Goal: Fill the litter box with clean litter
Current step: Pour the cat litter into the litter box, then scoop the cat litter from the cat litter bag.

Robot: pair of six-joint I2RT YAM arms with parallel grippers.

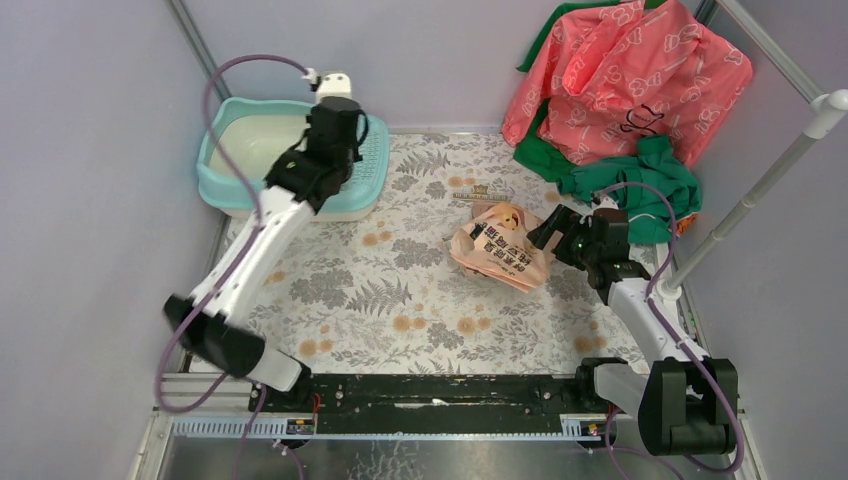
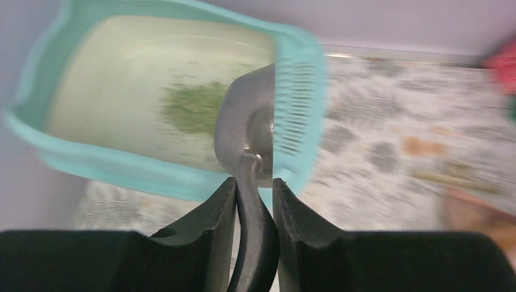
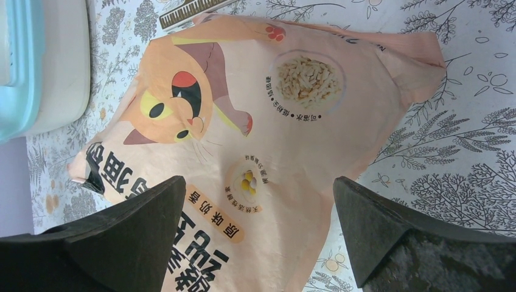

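- From the overhead camera I see the litter box (image 1: 232, 200) in the upper left of the frame, on the leaf-print mat (image 1: 400, 300) against the back wall.
- My left gripper (image 1: 334, 118) hangs over the right end of the box, above the slotted rim (image 1: 372, 160).
- In the left wrist view, which is smeared, the left gripper (image 2: 254, 185) is nearly closed, both fingers (image 2: 222, 204) pinching the black handle of the grey scoop (image 2: 243, 121).
- The scoop's bowl is held in the air over the slotted end of the box (image 2: 122, 173).
- The clean litter (image 2: 191, 106) shows as a green grainy patch in the middle of the cream pan, just left of the scoop bowl. I cannot tell whether any remains in the bowl.
- My right gripper (image 1: 543, 227) is at centre right, just beside the printed bag (image 1: 498, 248).
- In the right wrist view the right gripper (image 3: 258, 194) stands wide open, holding nothing, with the bag (image 3: 274, 121) lying flat on the mat beneath the gap.
- A corner of the box (image 3: 18, 61) shows at the upper left of that view.
- Pink and green cloth (image 1: 620, 80) is heaped in the upper right of the overhead view.
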